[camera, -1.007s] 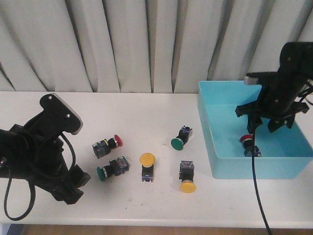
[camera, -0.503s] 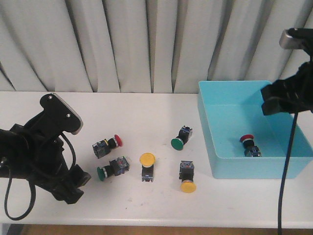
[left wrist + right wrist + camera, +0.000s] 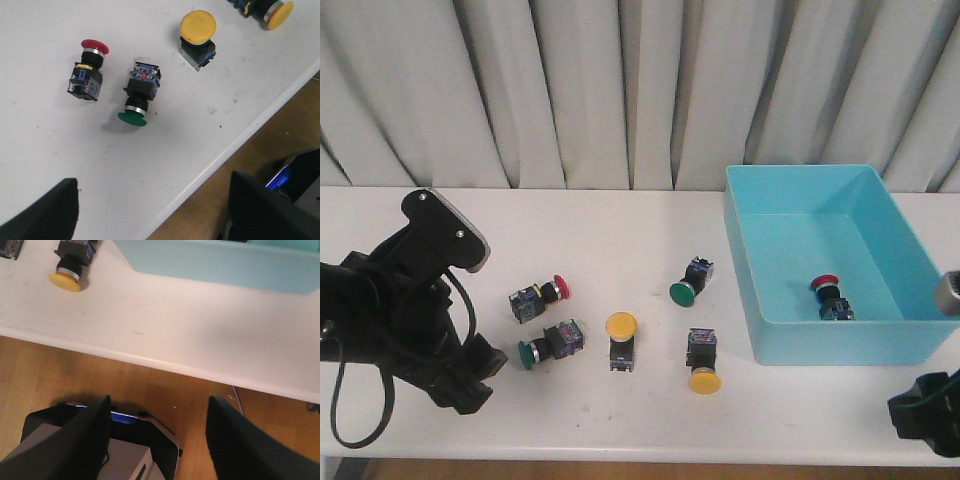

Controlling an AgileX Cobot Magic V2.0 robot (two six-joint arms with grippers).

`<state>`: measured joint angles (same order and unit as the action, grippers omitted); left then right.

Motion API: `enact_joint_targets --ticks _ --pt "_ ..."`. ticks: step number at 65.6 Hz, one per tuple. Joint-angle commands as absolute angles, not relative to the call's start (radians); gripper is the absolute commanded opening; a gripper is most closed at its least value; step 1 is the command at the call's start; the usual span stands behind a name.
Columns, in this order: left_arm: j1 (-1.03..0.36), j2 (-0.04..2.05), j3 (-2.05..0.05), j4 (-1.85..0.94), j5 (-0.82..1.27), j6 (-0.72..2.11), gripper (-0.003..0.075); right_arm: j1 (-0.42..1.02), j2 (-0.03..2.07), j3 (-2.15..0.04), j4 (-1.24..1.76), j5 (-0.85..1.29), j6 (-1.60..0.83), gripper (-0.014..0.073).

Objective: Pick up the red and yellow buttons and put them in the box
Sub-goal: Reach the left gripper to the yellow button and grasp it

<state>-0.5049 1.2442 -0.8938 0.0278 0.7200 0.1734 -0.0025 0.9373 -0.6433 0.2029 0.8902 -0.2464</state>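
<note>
The turquoise box (image 3: 840, 342) stands at the right with one red button (image 3: 825, 285) lying inside. On the table lie a red button (image 3: 544, 294), an upright yellow button (image 3: 621, 331) and a tipped yellow button (image 3: 703, 366). My left gripper (image 3: 472, 385) is open near the table's front-left, empty; its wrist view shows the red button (image 3: 90, 69) and both yellow buttons (image 3: 198, 31) (image 3: 274, 10) ahead of it. My right gripper (image 3: 930, 420) is part open and empty, raised beyond the front-right table edge. Its wrist view shows the tipped yellow button (image 3: 70, 267) and the box wall (image 3: 215, 267).
Two green-capped buttons lie among the others (image 3: 549, 346) (image 3: 689, 283), the first also in the left wrist view (image 3: 139, 95). The table's front edge (image 3: 150, 360) runs across the right wrist view, with wooden floor and a grey machine base (image 3: 100, 450) below. Curtains hang behind.
My right arm left its place over the box, rose to the right, then came forward to the front-right corner beyond the table edge. The red button stays in the box. The left arm is still.
</note>
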Motion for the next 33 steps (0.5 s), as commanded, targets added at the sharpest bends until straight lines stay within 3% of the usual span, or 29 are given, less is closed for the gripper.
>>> enact_joint_targets --ticks 1,33 --pt "-0.508 1.223 -0.919 0.02 0.645 0.164 0.0594 -0.006 0.88 -0.628 0.212 0.825 -0.265 0.0422" --pt "-0.643 1.527 -1.126 -0.012 0.6 0.047 0.0594 -0.006 0.834 -0.625 0.212 0.817 -0.265 0.0422"
